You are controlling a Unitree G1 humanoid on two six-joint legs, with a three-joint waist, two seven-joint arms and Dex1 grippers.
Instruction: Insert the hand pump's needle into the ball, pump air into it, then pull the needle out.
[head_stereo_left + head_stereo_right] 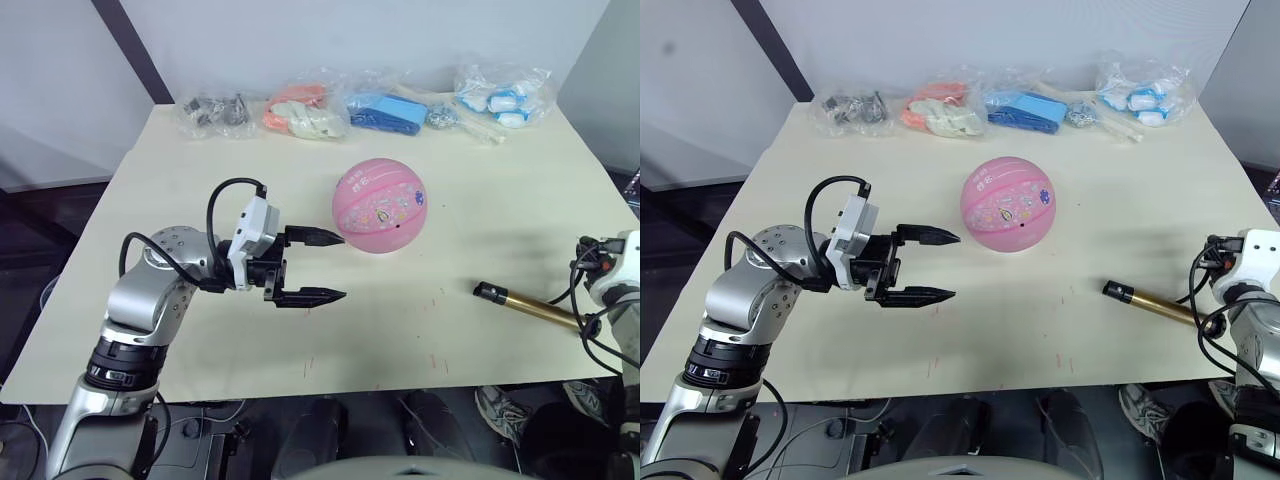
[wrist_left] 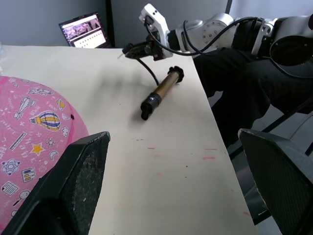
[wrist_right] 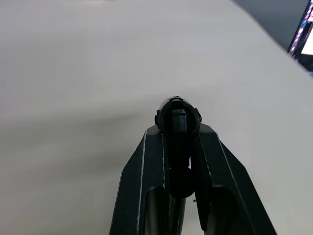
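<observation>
L gripper (image 1: 325, 266) fingers wide apart, empty; ball (image 1: 380, 206) sits just past its fingertips, a bit to the side. R gripper (image 3: 179, 128) clamped on the black hose fitting w/ needle. Hand pump (image 1: 527, 304) lies on table (image 1: 480, 230) beside R gripper, long axis toward ball. Ball well apart from R fingers.

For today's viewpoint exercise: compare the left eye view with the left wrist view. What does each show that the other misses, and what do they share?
The left eye view shows the bagged items along the table's far edge and the whole left gripper, open beside the ball. The left wrist view shows a laptop and the right gripper holding the black hose. Both show the ball, the hand pump and the table.
</observation>
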